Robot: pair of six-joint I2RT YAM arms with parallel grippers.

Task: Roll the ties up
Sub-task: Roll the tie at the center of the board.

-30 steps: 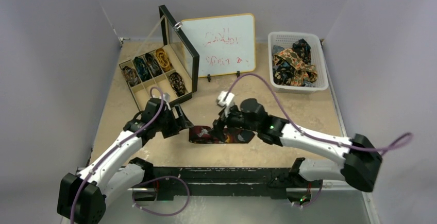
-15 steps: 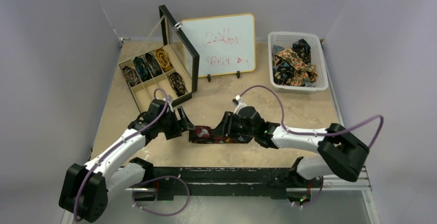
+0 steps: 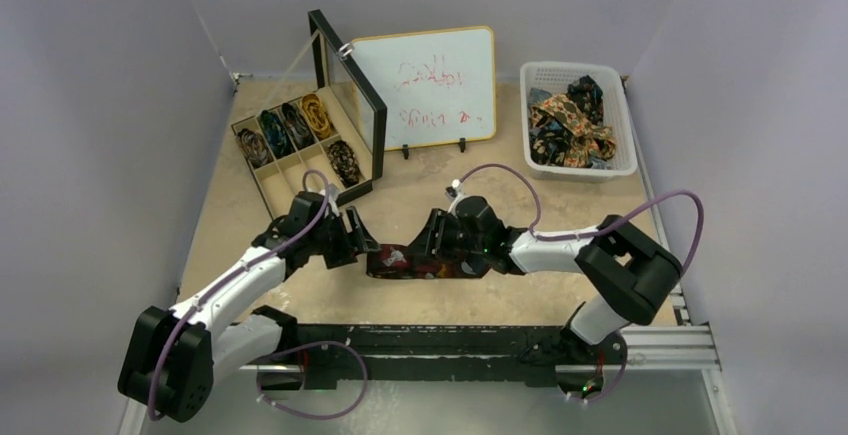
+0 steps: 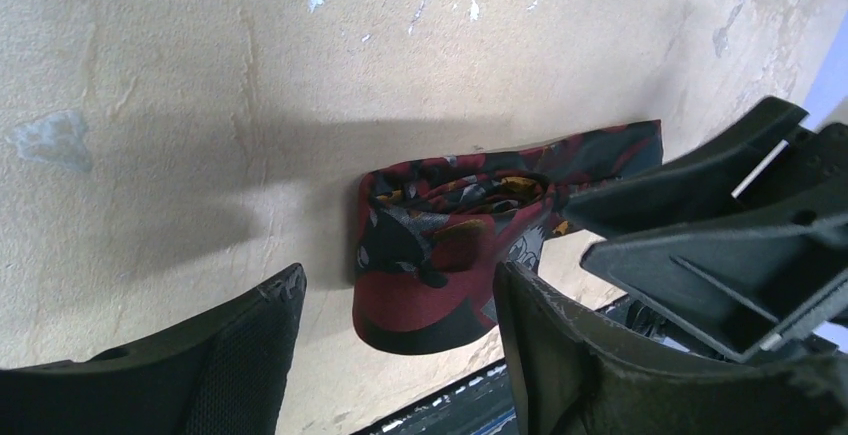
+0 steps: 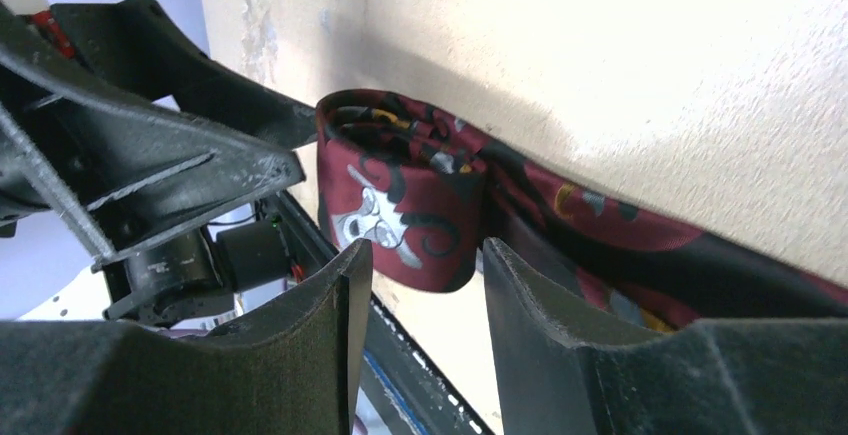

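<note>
Maroon tie (image 3: 415, 262) on table (image 3: 560, 217) between my pincers: left end coiled, tail flat toward right. Left pincer (image 4: 398, 285) open, straddling coil, not touching. Right pincer (image 5: 425, 255) apart, empty (narrow gap). My judgement: pinch coil squarely, edges aligned, roll along tail.

Maroon tie (image 3: 405, 263) hemmed between left pincer (image 3: 362, 245) and right pincer (image 3: 425, 245), bare table (image 3: 420, 187) toward whiteboard (image 3: 425, 85) passable
</note>
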